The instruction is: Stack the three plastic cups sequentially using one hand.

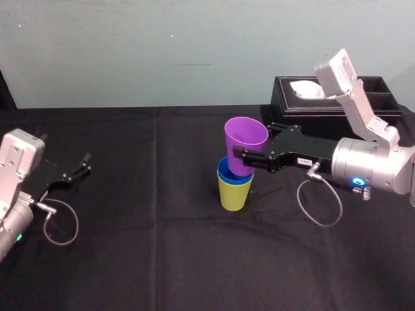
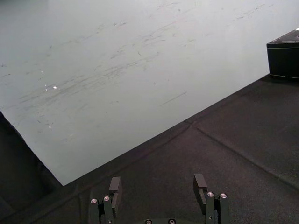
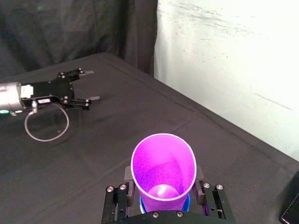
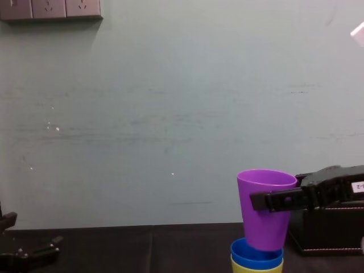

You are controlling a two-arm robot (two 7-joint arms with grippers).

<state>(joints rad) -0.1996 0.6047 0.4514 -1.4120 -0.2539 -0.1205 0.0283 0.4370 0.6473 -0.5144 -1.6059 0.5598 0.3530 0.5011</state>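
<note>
The right tool [image 1: 245,155] reaches in from the right over the black-covered table [image 1: 162,259]. It is pinching the smooth purple plastic cup [image 1: 245,144] on its side wall, one finger on each side. Under it the blue plastic cup [image 1: 233,176] sits nested in the lime-green plastic cup [image 1: 235,194], which stands upright near the middle of the table.

From the head view, the purple cup leans a little and its base covers the mouth of the blue one, so the depth is hard to judge. The chest view, which looks from the side, shows it better: the purple base is just inside the blue rim, and most of the purple cup is above it. The right wrist view looks down into the open purple cup, and only a thin blue edge is seen below.

The left tool [image 2: 157,186] rests at the left side of the table, well apart from the cups. Its fingers are spread with nothing between them, which is clearest in the left wrist view. A black tissue box [image 1: 337,97] stands behind the right arm, near the wall.
</note>
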